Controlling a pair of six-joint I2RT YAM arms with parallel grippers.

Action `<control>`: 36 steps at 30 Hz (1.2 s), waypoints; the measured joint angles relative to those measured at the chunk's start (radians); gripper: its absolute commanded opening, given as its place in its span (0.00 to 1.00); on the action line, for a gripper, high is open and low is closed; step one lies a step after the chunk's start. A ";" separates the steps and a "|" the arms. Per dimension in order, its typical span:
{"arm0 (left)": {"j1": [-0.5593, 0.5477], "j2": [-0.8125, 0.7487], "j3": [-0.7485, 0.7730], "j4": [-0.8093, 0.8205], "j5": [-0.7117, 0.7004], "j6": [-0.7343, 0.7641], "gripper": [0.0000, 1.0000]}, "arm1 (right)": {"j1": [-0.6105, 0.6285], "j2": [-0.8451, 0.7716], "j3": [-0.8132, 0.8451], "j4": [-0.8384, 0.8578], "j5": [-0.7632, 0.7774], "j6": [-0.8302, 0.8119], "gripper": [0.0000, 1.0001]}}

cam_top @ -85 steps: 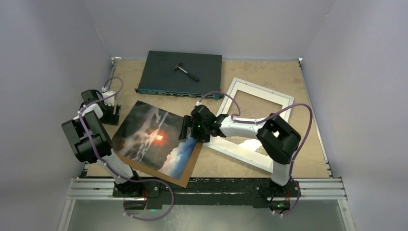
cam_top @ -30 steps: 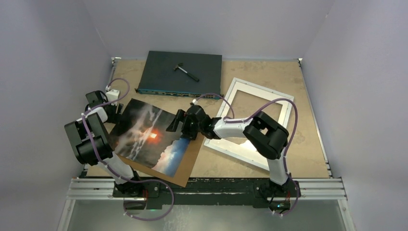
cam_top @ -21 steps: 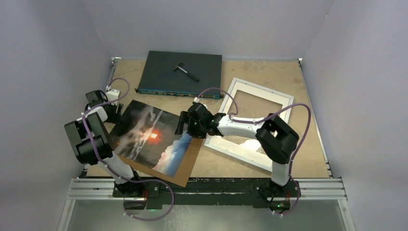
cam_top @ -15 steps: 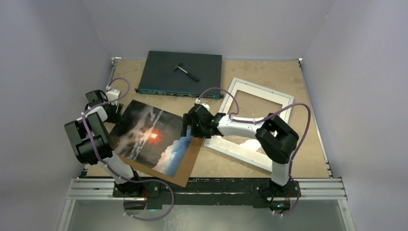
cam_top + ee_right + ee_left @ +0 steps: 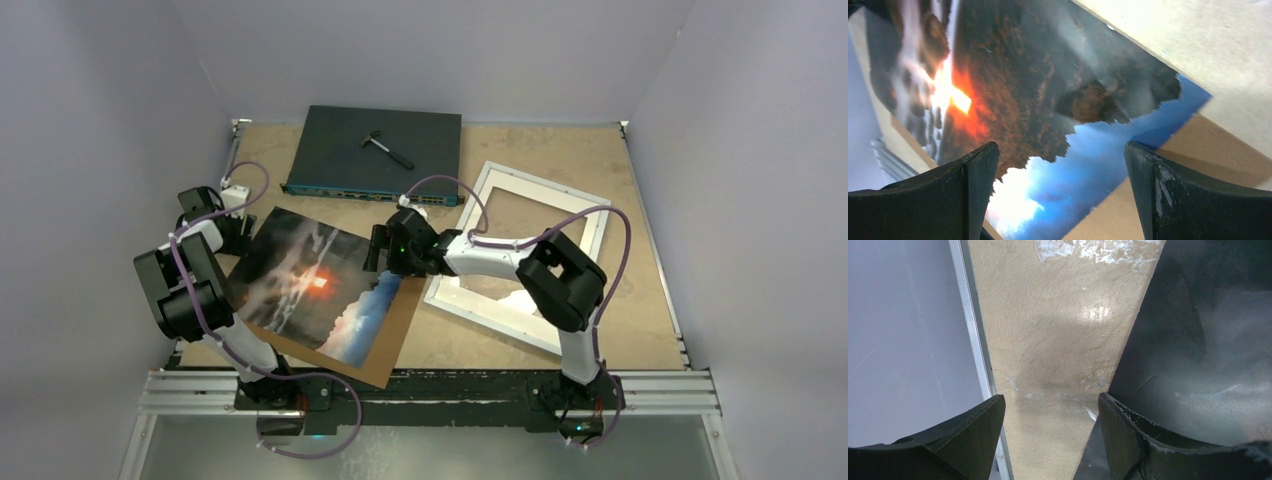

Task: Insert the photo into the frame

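Across the counter (image 5: 560, 160), the frame (image 5: 555, 187) sits at three o'clock, nothing in its opening. At nine o'clock the photo (image 5: 310, 280) lies on the brown backing board (image 5: 385, 350), unmoved for the last second but nudged leftward from earlier. The right tool (image 5: 383, 250) has crept toward twelve along the photo's frame-side edge, spread wide and gripping nothing! The left tool (image 5: 1050, 407) sits at the far corner, partly open and also empty. I'd say no lift has begun.
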 measured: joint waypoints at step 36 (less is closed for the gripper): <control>-0.032 -0.178 0.109 -0.690 0.159 0.282 0.75 | -0.174 0.126 0.108 0.142 -0.321 -0.531 0.98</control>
